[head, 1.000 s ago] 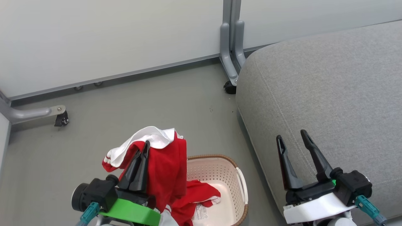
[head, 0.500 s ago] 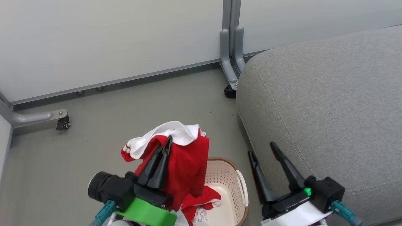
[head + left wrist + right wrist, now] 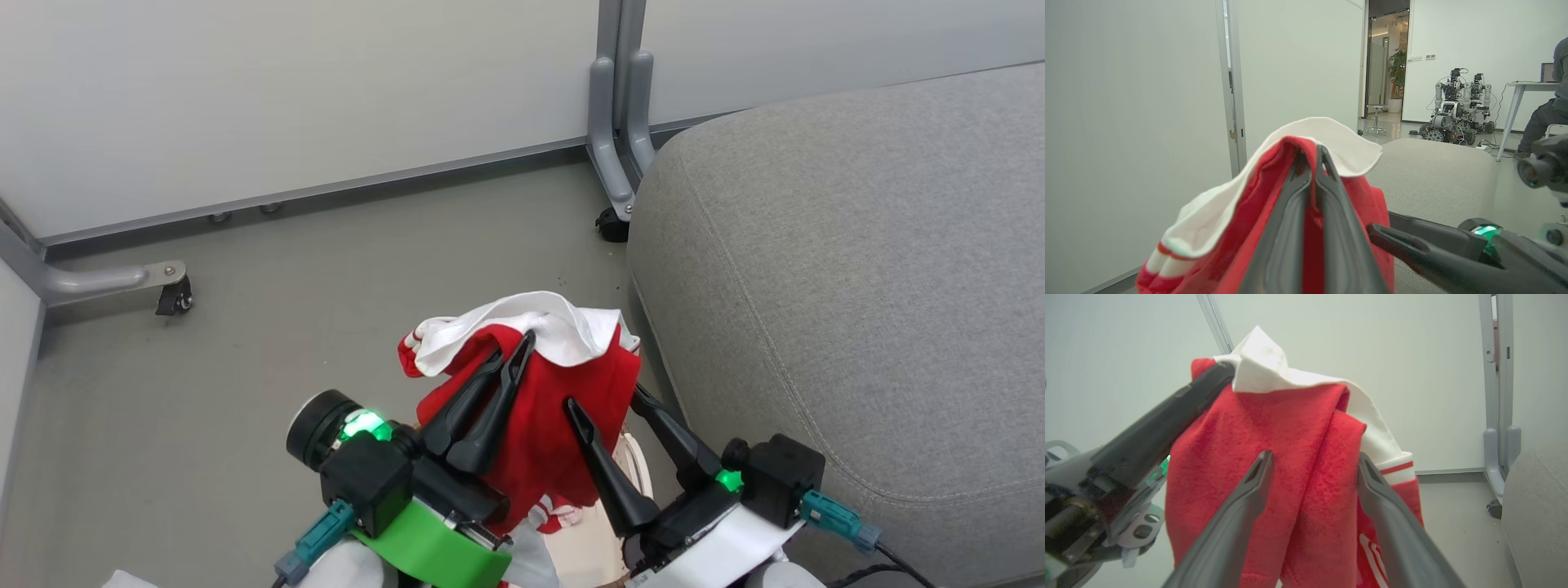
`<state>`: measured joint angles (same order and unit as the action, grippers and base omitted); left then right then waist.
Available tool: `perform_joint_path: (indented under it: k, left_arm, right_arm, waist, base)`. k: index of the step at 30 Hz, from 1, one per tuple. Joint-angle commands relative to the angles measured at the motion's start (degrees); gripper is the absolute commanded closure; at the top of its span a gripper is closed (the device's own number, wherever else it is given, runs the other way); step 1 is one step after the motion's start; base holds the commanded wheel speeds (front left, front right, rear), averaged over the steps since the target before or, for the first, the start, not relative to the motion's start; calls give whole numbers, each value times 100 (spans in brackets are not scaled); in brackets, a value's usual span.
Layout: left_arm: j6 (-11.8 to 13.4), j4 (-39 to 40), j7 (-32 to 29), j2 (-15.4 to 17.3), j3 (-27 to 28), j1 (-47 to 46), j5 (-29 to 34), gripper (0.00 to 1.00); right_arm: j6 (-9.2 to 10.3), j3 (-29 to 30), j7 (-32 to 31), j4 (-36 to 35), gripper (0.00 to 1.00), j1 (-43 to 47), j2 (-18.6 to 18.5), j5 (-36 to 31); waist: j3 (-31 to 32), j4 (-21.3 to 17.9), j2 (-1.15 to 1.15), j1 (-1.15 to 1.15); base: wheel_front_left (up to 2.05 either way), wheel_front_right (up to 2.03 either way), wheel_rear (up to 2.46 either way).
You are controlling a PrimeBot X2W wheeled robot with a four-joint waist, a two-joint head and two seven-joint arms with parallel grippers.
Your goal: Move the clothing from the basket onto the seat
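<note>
**A:** Head view. What do we label first?

**B:** We label the left gripper (image 3: 514,347). Its two dark fingers are clenched on the clothing (image 3: 563,425), a red garment. A white panel drapes over the fingertips and a striped cuff shows at the left.

**A:** Where do we place the clothing?

**B:** We see it lifted clear of the grey floor (image 3: 245,367) and hanging above the basket (image 3: 636,461). Of the basket, we make out a white handle between dark fingers. The garment hangs just beside the left edge of the seat (image 3: 857,269), not on it.

**A:** And the right gripper (image 3: 602,398)?

**B:** We note its fingers spread wide, released, one on each side of the hanging red fold. In the right wrist view the fold lies between them. We cannot tell whether either finger touches the cloth.

**A:** Left wrist view?

**B:** We look along the pressed-together fingers, with red fabric on both sides and the white panel arching over the tips. Both right fingers reach in from the lower right. Behind lies the seat. Beyond it we see other robots (image 3: 1453,110), a table (image 3: 1531,83) and a seated person (image 3: 1545,118) at the right edge.
</note>
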<state>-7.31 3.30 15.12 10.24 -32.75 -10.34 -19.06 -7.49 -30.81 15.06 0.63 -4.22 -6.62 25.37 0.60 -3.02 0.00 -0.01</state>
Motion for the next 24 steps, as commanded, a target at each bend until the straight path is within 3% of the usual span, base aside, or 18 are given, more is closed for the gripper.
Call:
perform_joint_path:
  k: [1, 6, 7, 8, 14, 15, 18, 19, 24]
  left_arm:
    - [-30, 19, 5, 59, -47, -117, -64, 100]
    - [-30, -14, 5, 133, -216, -237, -86, 100]
    - [-30, -45, 5, 161, -250, -263, -61, 100]
    - [-30, -67, 5, 179, -273, -276, -41, 100]
    - [-30, -303, 4, 264, -324, -301, 55, 100]
    - [-30, -342, 4, 273, -331, -319, 76, 95]
    - [11, -438, 4, 285, -324, -344, 166, 52]
    - [33, -464, 4, 291, -322, -350, 213, 0]
    - [102, -549, 4, 296, -303, -362, 340, 0]
  right_arm:
    - [0, -95, 18, 11, 0, -96, -46, 92]
    - [0, -330, 18, -30, 0, -237, -115, 182]
    - [0, -340, 18, -45, 57, -245, -113, 155]
    - [0, -348, 18, -59, 100, -250, -112, 118]
    - [0, -317, 18, -17, 100, -235, -113, -111]
    - [0, -269, 19, -28, 100, -219, -111, -174]
    - [0, -94, 18, -30, 100, -172, -96, -327]
    - [0, 3, 18, -21, 100, -147, -76, -376]
    - [0, 309, 19, -86, 100, -117, -40, -462]
  waist:
    - [-11, 16, 0, 1]
    - [-41, 35, 0, 1]
    - [-50, 37, 0, 1]
    - [-59, 39, 0, 1]
    - [-103, 14, 0, 1]
    - [-110, 5, 0, 1]
    - [-131, -29, 0, 1]
    - [-138, -43, 0, 1]
    - [-176, -127, 0, 1]
  base:
    - [0, 0, 0]
    - [0, 0, 0]
    - [0, 0, 0]
    - [0, 0, 0]
    - [0, 0, 0]
    - [0, 0, 0]
    - [0, 0, 0]
    - [0, 0, 0]
    - [0, 0, 0]
